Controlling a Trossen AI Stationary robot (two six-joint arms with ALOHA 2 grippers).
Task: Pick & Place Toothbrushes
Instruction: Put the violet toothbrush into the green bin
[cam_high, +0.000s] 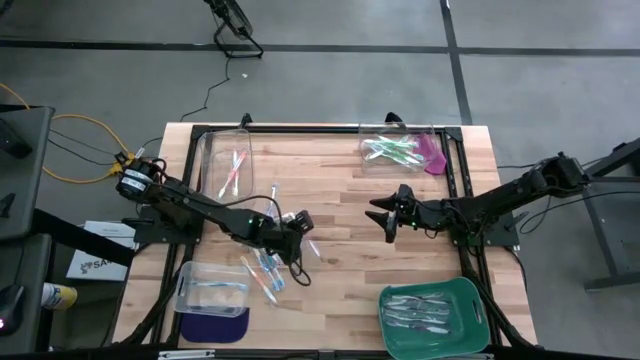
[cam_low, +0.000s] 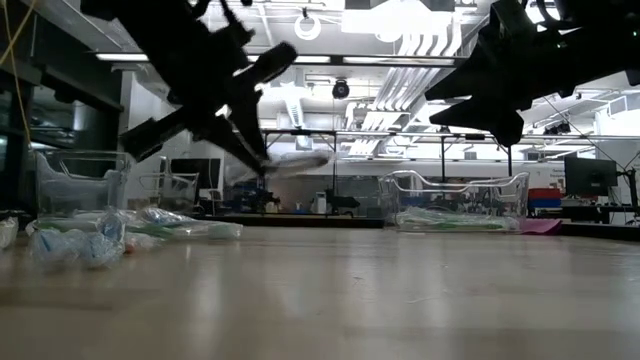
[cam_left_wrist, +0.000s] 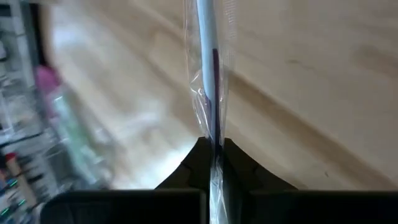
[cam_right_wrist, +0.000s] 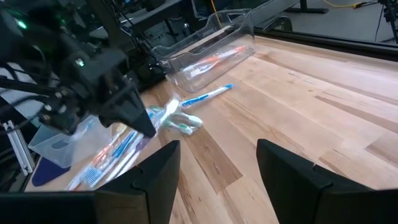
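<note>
My left gripper (cam_high: 300, 224) hangs above the middle of the table, shut on a pale toothbrush (cam_low: 300, 160) in a clear wrapper. The toothbrush is clear of the table. A loose pile of toothbrushes (cam_high: 265, 270) lies flat on the wood just near of that gripper. A blue one (cam_right_wrist: 208, 94) lies alone beyond it. My right gripper (cam_high: 387, 214) waits open right of centre, holding nothing, and faces the left arm. My left gripper pinches the wrapped toothbrush near one end (cam_left_wrist: 214, 146) between its two fingers. The fingers slant downward from the table's left, and the toothbrush runs on past the fingertips (cam_left_wrist: 194, 155), roughly along them. It sticks out about level in the low view, lifted clear.
A clear bin (cam_high: 225, 160) with pink-orange brushes stands far left. Another clear bin (cam_high: 400, 150) holds green ones far right, beside a pink lid (cam_high: 434, 156). A third clear bin (cam_high: 212, 288) on a blue lid sits near left. A green tray (cam_high: 470, 300) with pale brushes is near right.
</note>
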